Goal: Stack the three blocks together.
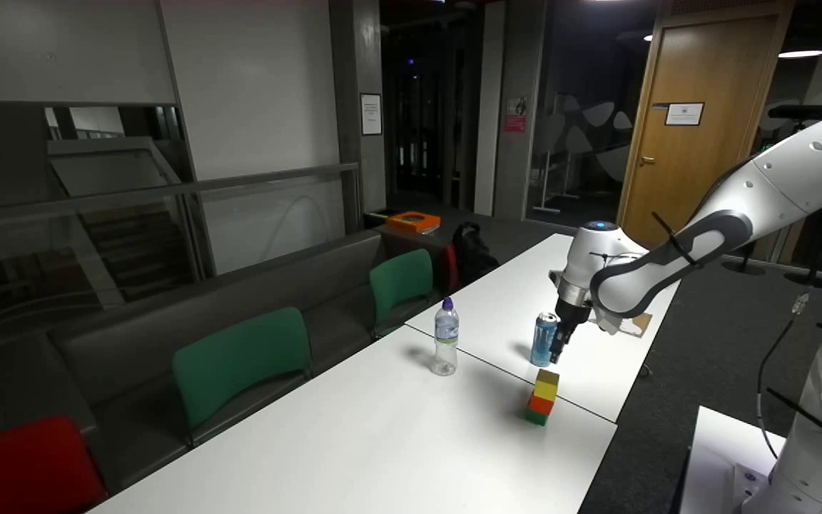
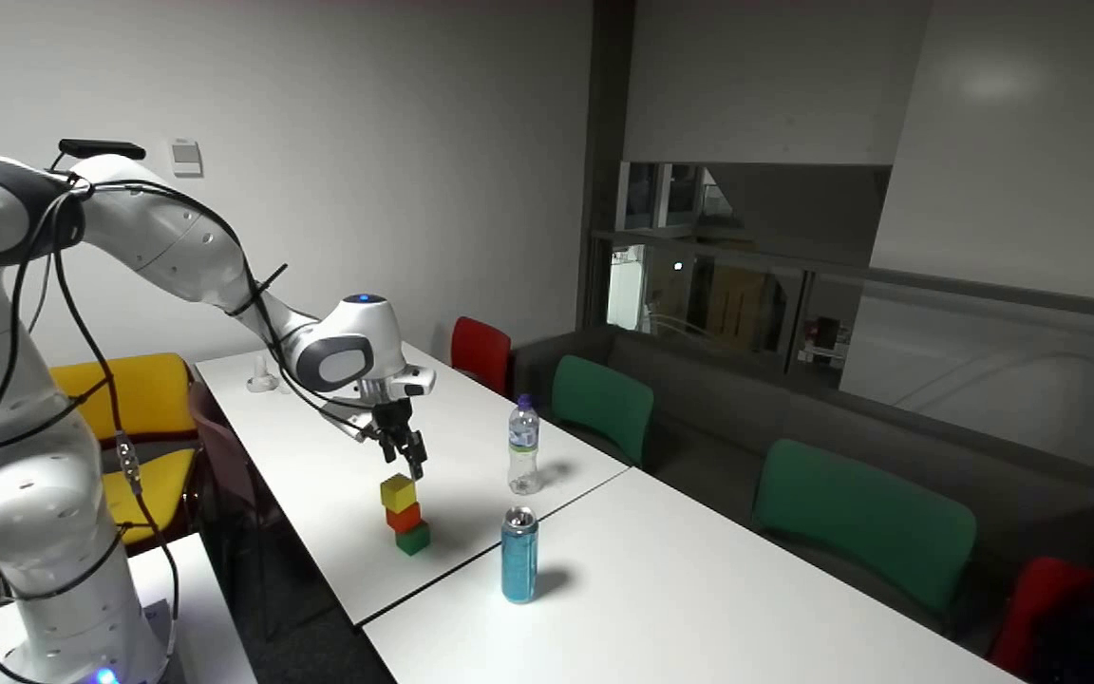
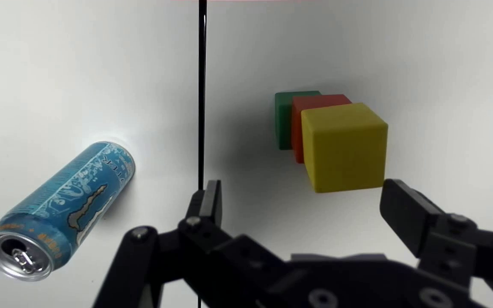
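Observation:
The three blocks stand in one upright stack on the white table. At the bottom is the green block [image 2: 413,538], in the middle the red block [image 2: 404,518], and on top the yellow block [image 2: 399,493]. Each level sits slightly off from the one below in that exterior view. From the wrist, the yellow block [image 3: 345,149] hides most of the red block [image 3: 297,132] and green block [image 3: 283,122]. My gripper [image 3: 301,192] is open, with nothing between its fingers. One fingertip overlaps a lower corner of the yellow block in the wrist view; contact cannot be told. Both exterior views show the gripper [image 1: 558,351] just above the stack's height.
A blue can [image 3: 66,205] stands upright near the stack, across the seam [image 3: 202,94] between two tables. A clear bottle [image 1: 445,339] with a purple cap stands farther off. Green chairs [image 2: 865,532] line the table's far side.

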Robot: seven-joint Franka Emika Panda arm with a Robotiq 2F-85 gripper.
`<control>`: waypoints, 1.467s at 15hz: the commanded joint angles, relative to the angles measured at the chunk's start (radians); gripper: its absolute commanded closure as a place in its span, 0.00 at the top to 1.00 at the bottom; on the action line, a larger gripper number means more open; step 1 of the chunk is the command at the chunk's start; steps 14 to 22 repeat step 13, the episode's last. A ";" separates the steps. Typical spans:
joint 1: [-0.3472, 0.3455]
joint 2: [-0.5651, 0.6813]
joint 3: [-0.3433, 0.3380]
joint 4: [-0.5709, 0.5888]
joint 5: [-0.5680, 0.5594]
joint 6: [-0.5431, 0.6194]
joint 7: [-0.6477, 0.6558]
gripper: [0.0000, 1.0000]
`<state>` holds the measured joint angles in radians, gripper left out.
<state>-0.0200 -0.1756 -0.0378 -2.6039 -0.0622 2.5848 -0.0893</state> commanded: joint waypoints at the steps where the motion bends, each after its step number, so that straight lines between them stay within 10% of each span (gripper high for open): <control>1: -0.003 -0.012 0.002 -0.007 0.001 0.000 0.000 1.00; 22: -0.005 -0.027 0.001 -0.019 0.001 0.001 0.000 1.00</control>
